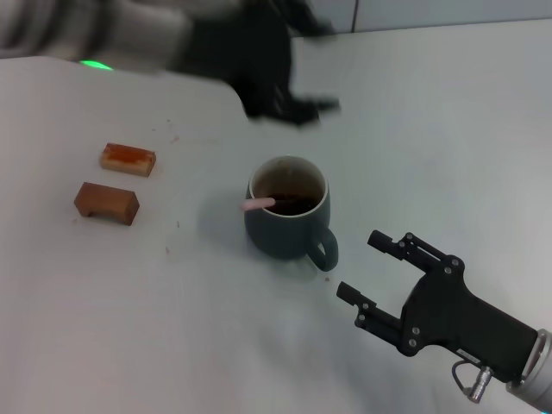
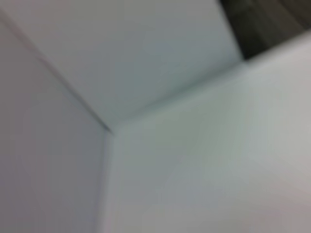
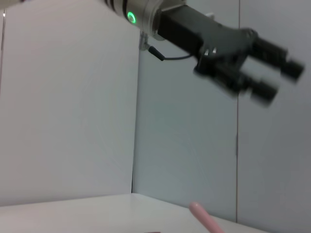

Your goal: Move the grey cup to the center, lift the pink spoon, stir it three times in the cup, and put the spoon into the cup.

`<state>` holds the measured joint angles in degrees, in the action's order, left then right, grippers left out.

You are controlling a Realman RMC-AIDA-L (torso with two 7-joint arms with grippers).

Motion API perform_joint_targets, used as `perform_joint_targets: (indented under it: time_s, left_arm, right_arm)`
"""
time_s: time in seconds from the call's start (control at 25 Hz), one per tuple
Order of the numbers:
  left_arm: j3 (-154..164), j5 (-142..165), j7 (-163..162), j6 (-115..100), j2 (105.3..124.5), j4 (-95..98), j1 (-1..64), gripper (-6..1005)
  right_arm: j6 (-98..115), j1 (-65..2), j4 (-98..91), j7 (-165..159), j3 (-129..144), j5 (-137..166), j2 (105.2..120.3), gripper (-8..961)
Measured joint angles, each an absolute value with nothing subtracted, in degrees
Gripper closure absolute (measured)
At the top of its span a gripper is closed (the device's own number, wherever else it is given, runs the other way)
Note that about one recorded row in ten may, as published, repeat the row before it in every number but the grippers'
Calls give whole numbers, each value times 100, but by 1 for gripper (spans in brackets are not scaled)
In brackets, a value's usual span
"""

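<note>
Right gripper (image 1: 373, 268) waits wide open, lower right of frame, just beside the rounded blue-grey ceramic mug (image 1: 287, 216) at mid-surface. Slim pink-handled spoon (image 1: 259, 204) rests inside. Left gripper (image 1: 293, 103), upper middle, fingers unreadable. Looks unfinished; next, the left arm reaches down to the wooden blocks.

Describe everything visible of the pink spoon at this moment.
The pink spoon sits in the grey cup. Only its pale pink handle shows: a slim, smooth, rounded stick that looks like plastic, leaning over the cup's rim on the robot's left side and pointing outward. Its lower part dips into the dark brown liquid and is hidden. The right wrist view catches the handle's rounded tip. Neither gripper touches it; only the cup does.
</note>
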<state>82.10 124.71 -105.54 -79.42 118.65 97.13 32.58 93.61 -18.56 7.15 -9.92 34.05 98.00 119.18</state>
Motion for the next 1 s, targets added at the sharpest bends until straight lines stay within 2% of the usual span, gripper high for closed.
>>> perform_joint_targets:
  time_s: [0.24, 0.64, 1.0]
  left_arm:
    - [6769, 10114, -9179, -7363, 11836, 9030, 2138, 191]
    - [5864, 8277, -6378, -8104, 11850, 6852, 1068, 190]
    - [6145, 7788, -3950, -8187, 11879, 4731, 928, 190]
  right_arm:
    - [9579, -1869, 671, -993, 3398, 9799, 11918, 246]
    - [9796, -1875, 605, -986, 3384, 9773, 11918, 246]
    - [9797, -1898, 503, -1118, 3432, 9787, 11913, 246]
